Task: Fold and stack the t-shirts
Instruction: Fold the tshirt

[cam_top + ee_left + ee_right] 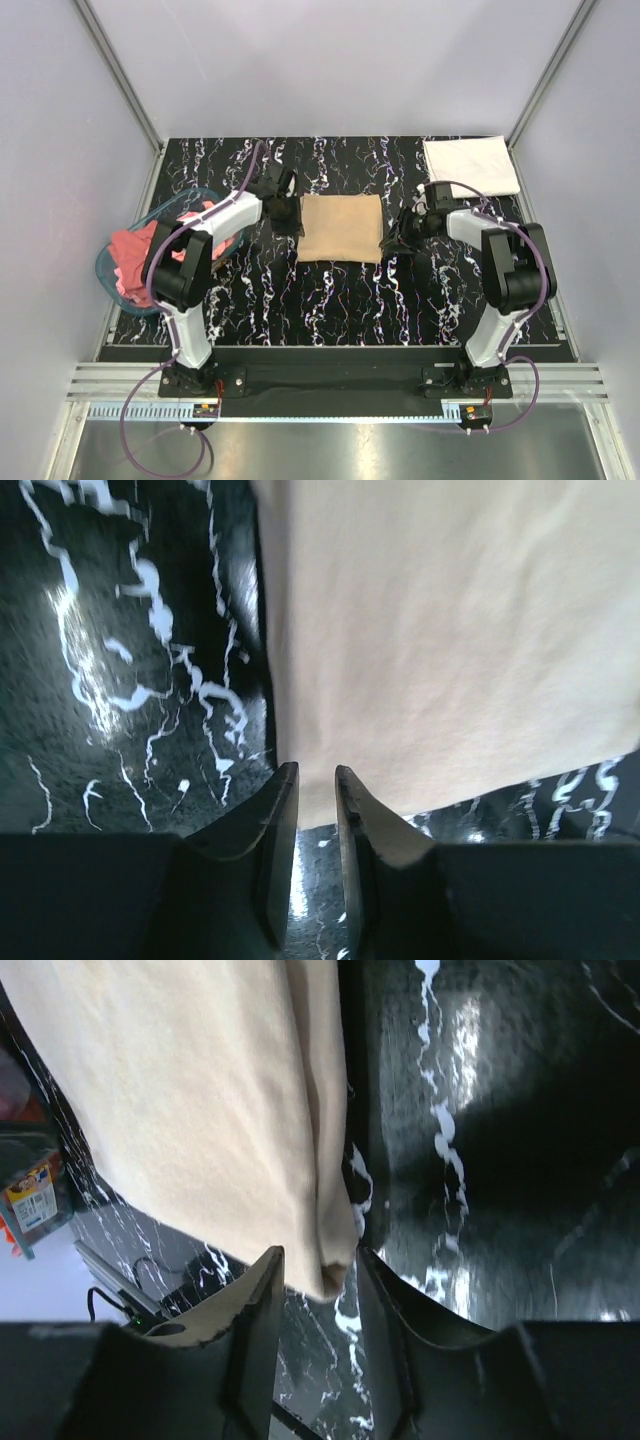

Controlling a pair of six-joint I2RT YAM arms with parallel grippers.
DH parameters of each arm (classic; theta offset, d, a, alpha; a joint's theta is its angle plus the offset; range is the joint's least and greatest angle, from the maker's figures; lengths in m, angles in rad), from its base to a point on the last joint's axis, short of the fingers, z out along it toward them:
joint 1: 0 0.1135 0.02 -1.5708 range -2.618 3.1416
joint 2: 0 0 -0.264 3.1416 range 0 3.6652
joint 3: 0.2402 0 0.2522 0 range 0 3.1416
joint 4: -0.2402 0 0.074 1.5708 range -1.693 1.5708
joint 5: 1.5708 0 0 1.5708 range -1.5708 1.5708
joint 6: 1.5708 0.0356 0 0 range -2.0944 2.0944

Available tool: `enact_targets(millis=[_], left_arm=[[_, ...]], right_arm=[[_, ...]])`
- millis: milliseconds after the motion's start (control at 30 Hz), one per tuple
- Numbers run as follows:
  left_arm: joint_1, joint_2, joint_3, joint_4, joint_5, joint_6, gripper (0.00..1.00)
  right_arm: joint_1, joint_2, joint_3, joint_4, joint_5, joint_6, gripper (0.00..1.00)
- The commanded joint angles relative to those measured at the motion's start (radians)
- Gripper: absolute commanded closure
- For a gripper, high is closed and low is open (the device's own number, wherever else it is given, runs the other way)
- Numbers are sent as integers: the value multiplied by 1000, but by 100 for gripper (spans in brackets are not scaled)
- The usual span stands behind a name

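Note:
A tan t-shirt lies folded into a rectangle in the middle of the table. My left gripper sits at its left edge. In the left wrist view its jaws stand slightly apart over the tan shirt's near corner, with bare table visible through the gap. My right gripper is at the shirt's front right corner. It is open, and the folded corner of the tan shirt hangs loose between the tips. A white t-shirt lies folded at the back right.
A translucent blue basket at the table's left edge holds crumpled pink and red shirts. Grey walls and metal frame posts enclose the black marbled table on three sides.

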Motion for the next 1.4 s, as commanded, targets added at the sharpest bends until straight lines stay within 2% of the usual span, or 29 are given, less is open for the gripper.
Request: enact_targets(millis=[0, 33, 67, 200, 467, 633, 833, 1067, 1167, 1267, 1367], left_arm=[[-1, -34, 141, 1, 19, 24, 73], [-2, -1, 167, 2, 63, 27, 73], [-2, 21, 195, 1, 85, 32, 73], [1, 134, 360, 1, 116, 59, 74], [62, 370, 608, -5, 142, 82, 74], [94, 461, 657, -5, 113, 102, 74], [106, 519, 689, -5, 87, 122, 74], [113, 512, 733, -13, 126, 125, 73], [113, 413, 731, -37, 156, 116, 72], [110, 291, 660, -39, 188, 95, 72], [82, 176, 547, -39, 202, 90, 72]], right_arm=[[6, -115, 19, -102, 93, -4, 59], [5, -130, 43, -108, 96, -8, 62], [6, -127, 58, -108, 90, -14, 70], [5, -55, 179, -107, 44, -69, 81], [3, 215, 497, -109, -51, -129, 82], [2, 412, 689, -107, -48, -156, 83], [-37, 551, 819, -108, -89, -123, 83], [-44, 501, 836, -107, -131, -97, 71], [-43, 418, 790, -110, -123, -65, 60], [-43, 285, 677, -110, -112, -38, 61], [-35, 196, 554, -109, -151, -26, 72]])
